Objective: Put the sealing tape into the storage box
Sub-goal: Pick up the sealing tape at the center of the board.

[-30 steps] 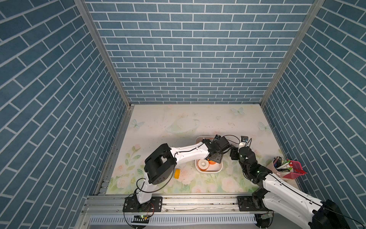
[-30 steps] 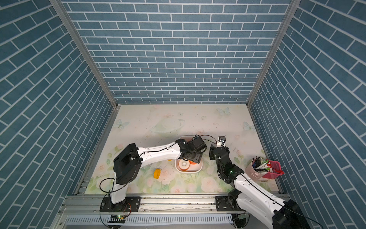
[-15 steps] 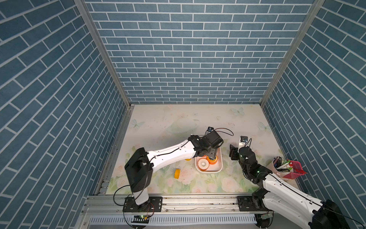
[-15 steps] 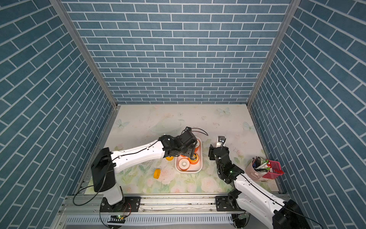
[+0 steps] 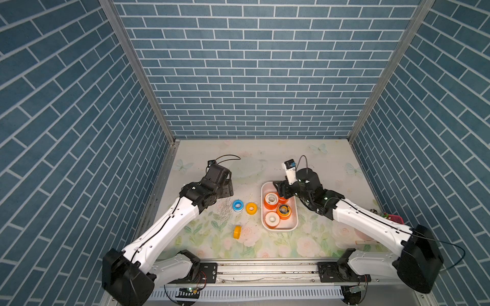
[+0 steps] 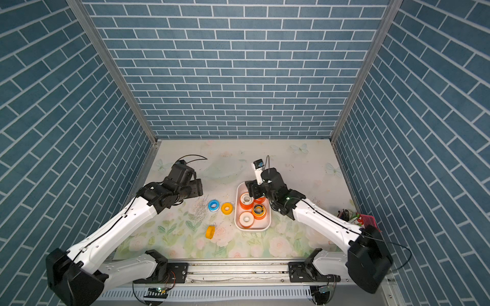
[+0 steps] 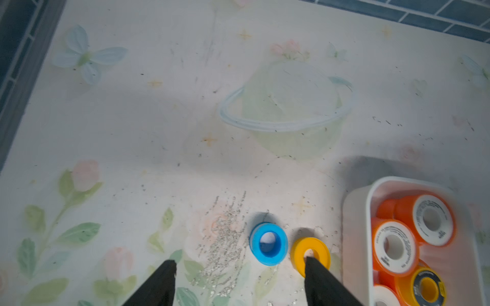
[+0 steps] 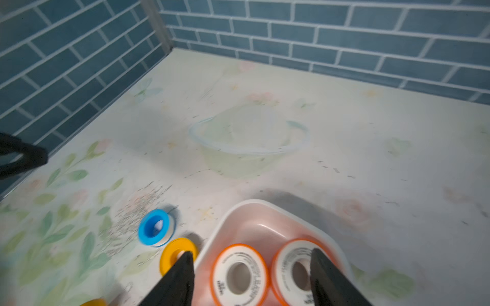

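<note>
Tape (image 5: 272,218): several spools in box (image 5: 290,224), frame centre; blue spool (image 5: 237,205), yellow spool (image 5: 250,208), on-edge spool (image 5: 237,232) on tabletop (image 5: 212,161) leftward; left jaws open, right jaws open.

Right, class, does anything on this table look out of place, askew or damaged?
The front yellow spool stands on its edge, while the blue spool and the other yellow spool lie flat. Beside the blue spool, a scuffed grey patch mars the mat.

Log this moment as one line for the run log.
left claw open, empty | right claw open above storage box | blue spool, yellow spool, on-edge spool on mat, outside box
</note>
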`<state>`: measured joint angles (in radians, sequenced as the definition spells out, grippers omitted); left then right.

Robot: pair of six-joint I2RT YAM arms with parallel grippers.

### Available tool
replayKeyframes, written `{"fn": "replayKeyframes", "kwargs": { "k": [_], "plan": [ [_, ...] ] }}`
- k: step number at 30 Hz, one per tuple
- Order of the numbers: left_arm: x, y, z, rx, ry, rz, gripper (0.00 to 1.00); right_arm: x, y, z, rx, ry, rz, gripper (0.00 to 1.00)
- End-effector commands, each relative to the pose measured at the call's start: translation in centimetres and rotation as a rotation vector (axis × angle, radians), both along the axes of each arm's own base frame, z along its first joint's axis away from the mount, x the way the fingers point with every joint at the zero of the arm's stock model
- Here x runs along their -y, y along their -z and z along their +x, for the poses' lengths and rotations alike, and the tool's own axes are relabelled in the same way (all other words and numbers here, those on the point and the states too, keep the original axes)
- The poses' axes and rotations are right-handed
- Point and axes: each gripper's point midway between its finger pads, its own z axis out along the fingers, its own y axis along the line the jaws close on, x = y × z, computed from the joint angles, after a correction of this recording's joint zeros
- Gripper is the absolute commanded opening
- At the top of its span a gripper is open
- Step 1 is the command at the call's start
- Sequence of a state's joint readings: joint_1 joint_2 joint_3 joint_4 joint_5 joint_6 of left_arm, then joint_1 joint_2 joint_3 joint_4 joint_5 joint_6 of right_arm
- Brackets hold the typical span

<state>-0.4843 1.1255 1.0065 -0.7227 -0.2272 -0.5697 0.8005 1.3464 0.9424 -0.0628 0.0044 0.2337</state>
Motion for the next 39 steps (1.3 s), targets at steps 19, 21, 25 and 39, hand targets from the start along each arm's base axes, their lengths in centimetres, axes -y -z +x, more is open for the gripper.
{"fn": "replayKeyframes", "kwargs": {
  "k": [19, 21, 25, 39],
  "plan": [
    [-4.9, 1.1, -0.2, 0.023, -0.064, 0.002, 0.91, -11.0, 14.1, -2.7, -0.322, -0.440, -0.647, 0.79],
    [-5.0, 1.0, -0.2, 0.025, -0.065, 0.003, 0.91, -11.0, 14.7, -2.8, -0.332, -0.450, -0.665, 0.81],
    [-5.0, 0.7, -0.3, 0.041, -0.067, -0.002, 0.91, -10.8, 15.2, -3.3, -0.342, -0.466, -0.687, 0.84],
    [-5.0, 1.2, -0.2, 0.022, -0.069, 0.007, 0.92, -10.2, 18.1, -5.8, -0.382, -0.527, -0.784, 0.82]
  ]
}}
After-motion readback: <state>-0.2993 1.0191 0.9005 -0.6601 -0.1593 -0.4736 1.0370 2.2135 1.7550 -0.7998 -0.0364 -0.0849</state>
